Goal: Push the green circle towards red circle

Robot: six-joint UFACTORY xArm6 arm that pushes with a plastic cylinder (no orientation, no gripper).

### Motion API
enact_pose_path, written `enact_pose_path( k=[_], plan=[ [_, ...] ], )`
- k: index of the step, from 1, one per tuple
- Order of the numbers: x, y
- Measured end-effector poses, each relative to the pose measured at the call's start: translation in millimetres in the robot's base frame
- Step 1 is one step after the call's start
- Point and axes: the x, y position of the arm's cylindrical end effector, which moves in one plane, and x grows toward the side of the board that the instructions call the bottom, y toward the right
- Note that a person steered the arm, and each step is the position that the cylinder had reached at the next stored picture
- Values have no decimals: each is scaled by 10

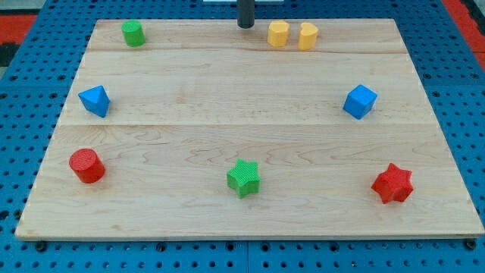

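My tip point(245, 26) rests at 12 o'clock on the counter point(227, 98); no claw shows. Green circle point(133, 33) at 11 o'clock, red circle point(87, 166) at 8 o'clock.

This looks like a robotics lab bench set up for a pushing test, not a home or shop. A pale wooden board point(250, 114) lies flat on a blue pegboard point(455, 91) dotted with regular holes, the kind of fixture plate used to mount rigs. At the view's top corners a red surface point(23, 19) shows beyond the blue, though too little of it is visible to say what it is. Small plastic blocks in plain colours sit spaced around the board, such as a green circle point(133, 33) and a red circle point(87, 166). My tip point(245, 26) touches the board at the top edge.
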Motion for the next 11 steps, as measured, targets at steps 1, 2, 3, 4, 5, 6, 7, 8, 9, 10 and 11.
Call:
enact_pose_path(
  k=[1, 2, 3, 4, 5, 6, 7, 8, 9, 10, 11],
  plan=[
    [158, 498],
    [119, 57],
    [-122, -775],
    [-141, -1296],
    [-114, -2015],
    [298, -2205],
    [795, -2259],
    [568, -2354],
    [874, -2512],
    [1424, -2100],
    [1967, -1579]
  ],
)
